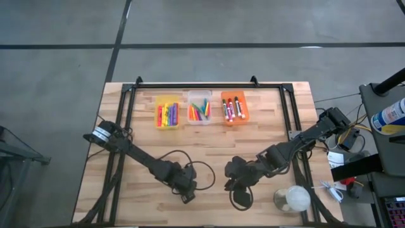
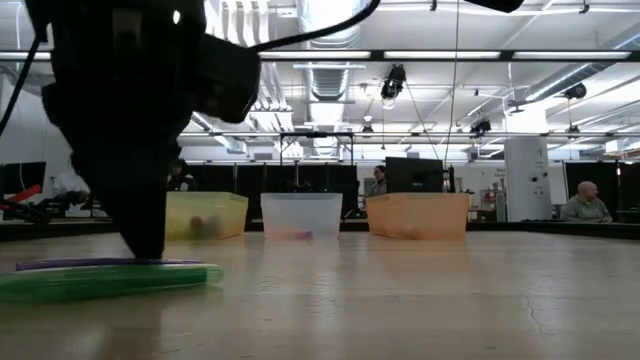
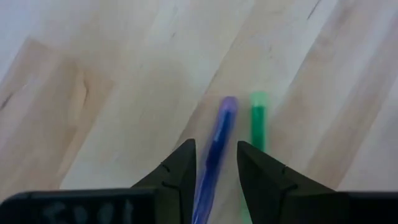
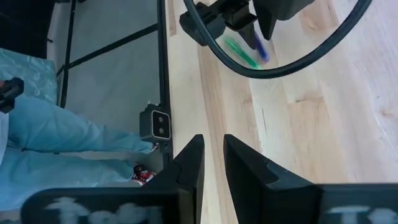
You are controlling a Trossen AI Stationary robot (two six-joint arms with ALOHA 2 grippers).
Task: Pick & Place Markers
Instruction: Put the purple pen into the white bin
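Two markers on the bare wood: a purple marker and a green marker were laid side by side, close but apart, at the near edge of the table, left of centre
Left gripper: was lowered over that pair; the purple marker was seen between its fingers, which were parted a little wider than the pen, and contact could not be told; the green marker was left just outside one finger
Low view: the green marker was shown nearer the camera, the purple marker just behind it, with the dark gripper planted on top
Right gripper: was held near the table's near edge, right of the left one, fingers narrowly parted with nothing between them
Sorted markers: were seen in three bins in a row at the far side: a yellow bin on the left, a clear bin in the middle, an orange bin on the right
Near right corner: a round clear container was stood there
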